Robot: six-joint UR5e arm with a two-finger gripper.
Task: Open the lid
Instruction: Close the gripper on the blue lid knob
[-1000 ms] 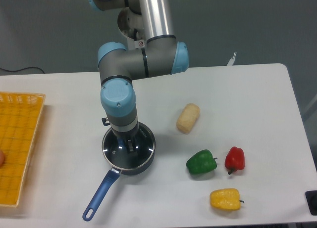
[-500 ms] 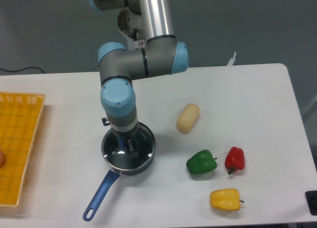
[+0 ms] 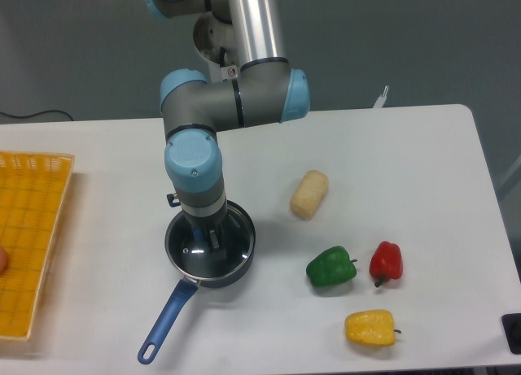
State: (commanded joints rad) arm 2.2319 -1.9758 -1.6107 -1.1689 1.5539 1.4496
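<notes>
The lid [image 3: 189,255], a clear glass disc with a thin metal rim, lies over the dark blue saucepan [image 3: 229,276] at the table's front centre. The pan's long blue handle [image 3: 167,324] points toward the front left. My gripper [image 3: 213,238] comes straight down onto the lid's centre with its fingers closing there. The lid's knob is hidden under them. The lid's rim sits a little left of the pan's rim, so the disc looks slightly off the pan.
A yellow basket [image 3: 28,228] stands at the left edge. A pale bread roll [image 3: 309,194] lies right of the pan. A green pepper [image 3: 330,267], a red pepper [image 3: 386,261] and a yellow pepper [image 3: 370,327] sit at the front right.
The lid has shifted slightly left relative to the pan as the closing fingers push it. The pan's handle has swung a little. The arm has barely moved.
</notes>
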